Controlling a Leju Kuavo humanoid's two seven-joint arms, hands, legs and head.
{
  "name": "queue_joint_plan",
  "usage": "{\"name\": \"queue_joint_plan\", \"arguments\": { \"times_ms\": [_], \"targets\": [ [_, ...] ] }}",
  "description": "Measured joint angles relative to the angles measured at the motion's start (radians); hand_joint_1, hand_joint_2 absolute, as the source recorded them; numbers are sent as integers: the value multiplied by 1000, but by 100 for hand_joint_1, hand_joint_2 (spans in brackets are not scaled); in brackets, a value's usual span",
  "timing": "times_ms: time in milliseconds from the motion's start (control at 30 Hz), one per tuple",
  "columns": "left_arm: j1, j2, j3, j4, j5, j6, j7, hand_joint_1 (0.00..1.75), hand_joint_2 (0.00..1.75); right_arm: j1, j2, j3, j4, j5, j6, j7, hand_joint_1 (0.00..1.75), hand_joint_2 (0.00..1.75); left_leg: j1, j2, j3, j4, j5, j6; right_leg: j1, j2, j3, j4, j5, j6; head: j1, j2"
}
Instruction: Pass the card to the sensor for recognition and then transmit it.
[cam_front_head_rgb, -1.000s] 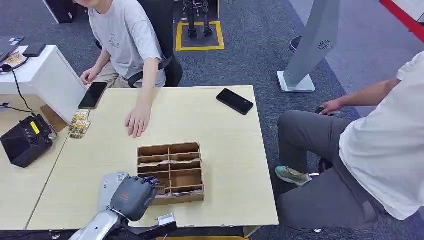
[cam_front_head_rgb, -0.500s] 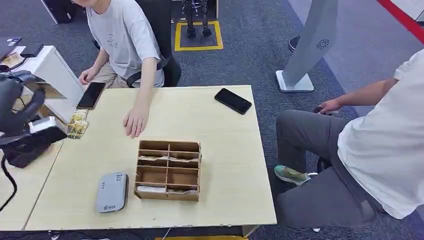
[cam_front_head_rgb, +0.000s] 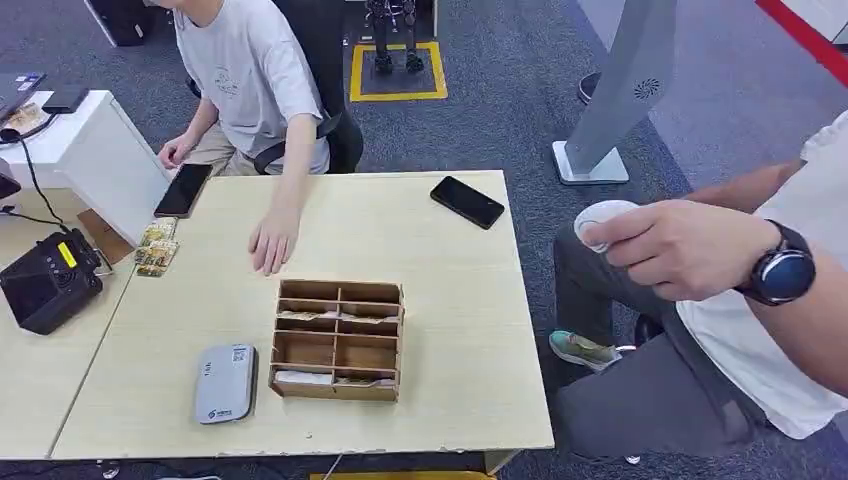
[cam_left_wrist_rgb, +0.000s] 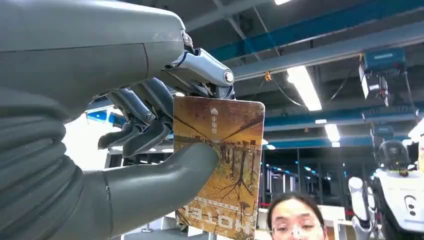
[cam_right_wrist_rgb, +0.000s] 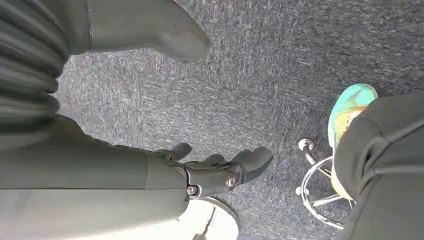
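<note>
Holding cards: wooden organizer.

A pale wooden table stands on grey-blue carpet. To its left sits a higher white desk. Far off, a yellow square outline marks the floor, and a grey pillar on a white base rises at right. Long ceiling lamps glow overhead between blue beams.
</note>
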Motion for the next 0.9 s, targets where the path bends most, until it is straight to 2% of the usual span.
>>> {"name": "queue_joint_plan", "arguments": {
  "times_ms": [67,167,233,300,400,533,900],
  "targets": [
    [3,-7,-2,1,-19,6,15,175,175,-4,0,0,0,3,0,0,0,175,0,0,0,0,0,0,0,0,0,0,0,0,0,0],
    [5,-51,-23,53,-108,14,70,175,175,-12,0,1,5,16,-5,-1,0,175,0,0,0,0,0,0,0,0,0,0,0,0,0,0],
    [5,-90,-61,138,-231,26,127,175,175,-24,0,12,16,20,-18,1,0,175,0,0,0,0,1,-1,0,-1,0,0,1,0,0,0],
    [-5,-118,-97,234,-301,29,147,175,175,-34,-1,29,28,17,-31,15,0,175,0,0,0,0,2,-2,0,0,-1,0,2,0,0,0],
    [-15,-148,-129,367,-313,39,142,175,175,-44,-9,56,48,5,-43,27,0,175,1,2,0,0,2,-3,0,3,-1,0,4,-2,0,0],
    [-22,-169,-147,445,-315,41,135,175,175,-45,-18,76,69,-5,-53,30,0,175,1,2,0,0,2,-3,1,3,-1,0,4,-1,0,0],
    [-19,-203,-161,497,-320,35,154,175,175,-37,-30,108,89,-31,-61,41,0,175,1,2,-1,0,2,-3,0,3,-2,0,3,-1,0,0]
  ]
}}
